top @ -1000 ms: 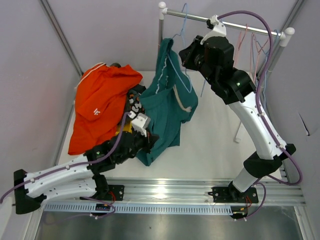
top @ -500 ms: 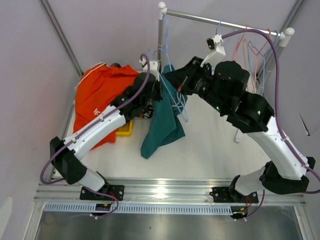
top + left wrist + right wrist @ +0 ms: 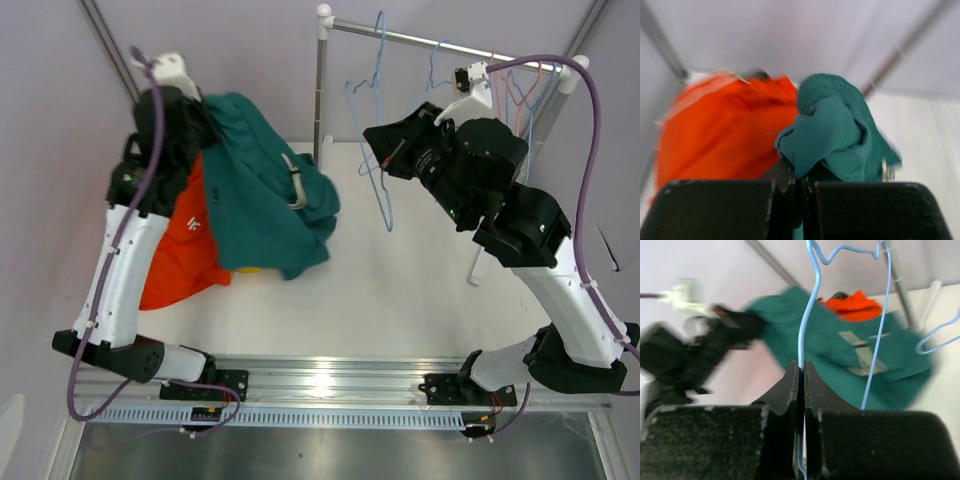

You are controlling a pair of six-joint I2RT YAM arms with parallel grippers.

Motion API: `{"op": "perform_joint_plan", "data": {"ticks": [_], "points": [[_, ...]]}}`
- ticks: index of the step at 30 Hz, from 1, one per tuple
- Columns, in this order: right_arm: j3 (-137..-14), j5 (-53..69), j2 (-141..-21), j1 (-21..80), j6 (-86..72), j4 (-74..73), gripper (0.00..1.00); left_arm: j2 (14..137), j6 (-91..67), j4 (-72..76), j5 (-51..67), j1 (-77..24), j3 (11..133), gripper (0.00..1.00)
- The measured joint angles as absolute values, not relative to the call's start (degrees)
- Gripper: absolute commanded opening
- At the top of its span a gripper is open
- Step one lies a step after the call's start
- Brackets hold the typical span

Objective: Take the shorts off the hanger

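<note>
As left gripper [image 3: 799,172] grips teal shorts [image 3: 255,205], orange shorts [image 3: 170,270] logo [image 3: 191,222] looks illegible.

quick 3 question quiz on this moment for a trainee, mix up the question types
1. Which gripper is shut on the teal shorts?
2. The right gripper pinches: A) a blue hanger, B) nothing, C) the teal shorts.
3. True or false: that hanger carries no shorts.

Key: 1. the left gripper. 2. A. 3. True.
</note>
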State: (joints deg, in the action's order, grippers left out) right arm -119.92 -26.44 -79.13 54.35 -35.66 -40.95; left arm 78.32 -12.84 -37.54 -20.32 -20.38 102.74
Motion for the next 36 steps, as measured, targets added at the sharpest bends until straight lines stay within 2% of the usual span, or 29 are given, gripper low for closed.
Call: {"op": "perform_joint_plan", "data": {"ticks": [7, 9, 11, 12, 16, 20, 24, 31, 36], "points": [[-119.92, -25.08, -80.23, 46.70, -34.98, -41.76, 0.00, 89.08, -12.60, -43.48, -19.25, -2.31, 128.14, 0.01], [-119.92, -24.05, -81.14, 44.03, -34.94, -41.78, 0.00, 93.45, -12.60, -44.34, -19.29, -0.86, 131.57, 0.18], [-119.92, -22.37, -82.43, 41.32, -34.96, -41.78, 0.00, 97.47, -12.80, -44.77, -19.14, -0.71, 131.76, 0.52], [-119.92, -21.28, -83.15, 39.68, -34.96, -41.67, 0.00, 100.01, -13.37, -45.50, -18.79, -0.71, 130.93, 0.83], [-121.45, -16.27, -87.33, 34.48, -35.00, -41.30, 0.00, 107.15, -15.57, -47.53, -15.53, -0.93, 120.57, 0.98], [-127.98, -11.18, -94.39, 29.54, -35.51, -40.99, 0.00, 105.80, -16.51, -46.04, -13.39, -2.31, 99.02, 0.99], [-132.14, -7.92, -99.81, 25.85, -36.51, -39.48, 0.00, 96.40, -16.51, -45.25, -12.29, -6.46, 83.09, 0.99], [-131.37, -5.23, -102.54, 23.11, -38.68, -36.69, 0.00, 73.47, -16.51, -37.93, -10.07, -8.64, 73.54, 0.99], [-122.10, -4.71, -99.00, 24.73, -39.90, -32.49, 0.00, 73.34, -16.49, -35.33, -9.58, -8.54, 70.89, 0.99]]}}
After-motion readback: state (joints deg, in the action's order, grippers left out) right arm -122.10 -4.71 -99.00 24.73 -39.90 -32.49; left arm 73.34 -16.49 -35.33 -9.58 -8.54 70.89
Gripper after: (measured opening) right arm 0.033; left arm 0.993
